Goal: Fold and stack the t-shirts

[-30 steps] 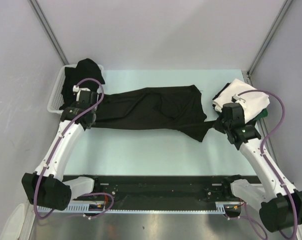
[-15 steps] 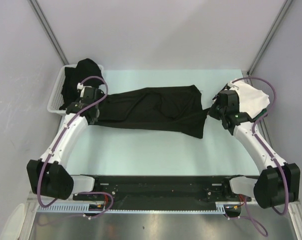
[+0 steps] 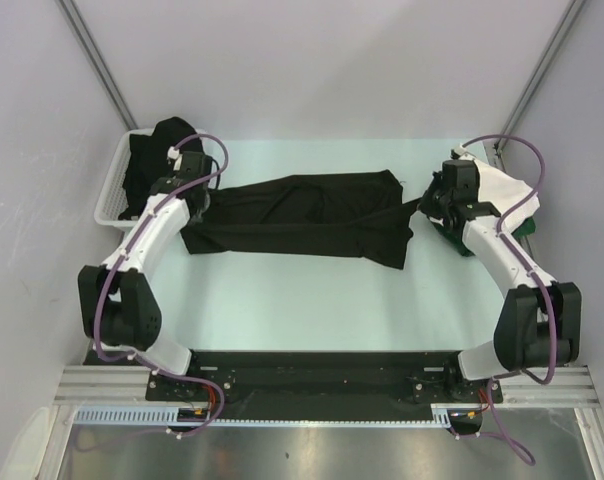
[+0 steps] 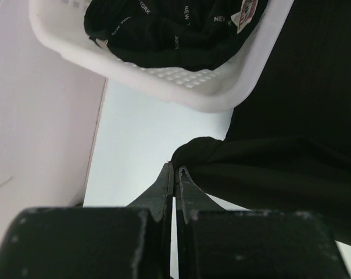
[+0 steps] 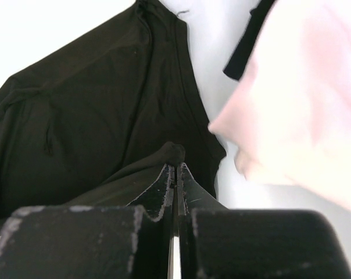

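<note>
Black shirt [image 3: 302,212] shifted rearward — basket [image 3: 108,198] beside it.

Both arms reach forward, left pincer [image 4: 174,174] and right pincer [image 5: 176,170] clamped tight.

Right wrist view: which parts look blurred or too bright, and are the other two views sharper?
Right wrist view: the white t-shirt is washed out and blurred, while the black t-shirt shows its folds clearly. Left wrist view: the basket is bright, yet its slots stay visible. Top external view: sharp and evenly lit.
</note>
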Action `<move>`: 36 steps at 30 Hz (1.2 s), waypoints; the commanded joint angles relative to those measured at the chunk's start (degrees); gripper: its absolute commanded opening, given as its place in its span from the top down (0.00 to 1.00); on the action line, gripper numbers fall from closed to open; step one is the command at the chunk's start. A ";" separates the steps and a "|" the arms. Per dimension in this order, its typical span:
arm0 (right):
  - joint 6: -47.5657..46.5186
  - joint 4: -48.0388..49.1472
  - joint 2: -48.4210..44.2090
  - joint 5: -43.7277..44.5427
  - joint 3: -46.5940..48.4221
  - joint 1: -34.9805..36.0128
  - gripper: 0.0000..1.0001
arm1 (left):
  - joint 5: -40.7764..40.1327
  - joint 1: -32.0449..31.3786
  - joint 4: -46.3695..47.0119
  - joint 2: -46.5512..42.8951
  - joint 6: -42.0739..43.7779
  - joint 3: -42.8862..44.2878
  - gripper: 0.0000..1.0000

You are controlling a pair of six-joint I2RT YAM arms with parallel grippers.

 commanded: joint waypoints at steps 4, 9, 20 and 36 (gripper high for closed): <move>-2.07 4.47 6.45 -2.40 6.64 -0.79 1.00 | -1.90 0.62 1.41 7.42 1.71 7.94 1.00; -2.42 4.83 11.29 -3.20 11.11 -0.96 1.00 | -2.25 0.71 1.76 11.37 2.68 12.42 1.00; -3.57 3.07 20.00 -3.37 18.86 -1.14 1.00 | -1.46 0.80 1.06 21.74 3.12 20.86 1.00; -3.66 1.75 28.61 -5.57 24.57 -0.96 1.00 | -2.43 1.42 2.37 25.97 3.39 21.92 1.00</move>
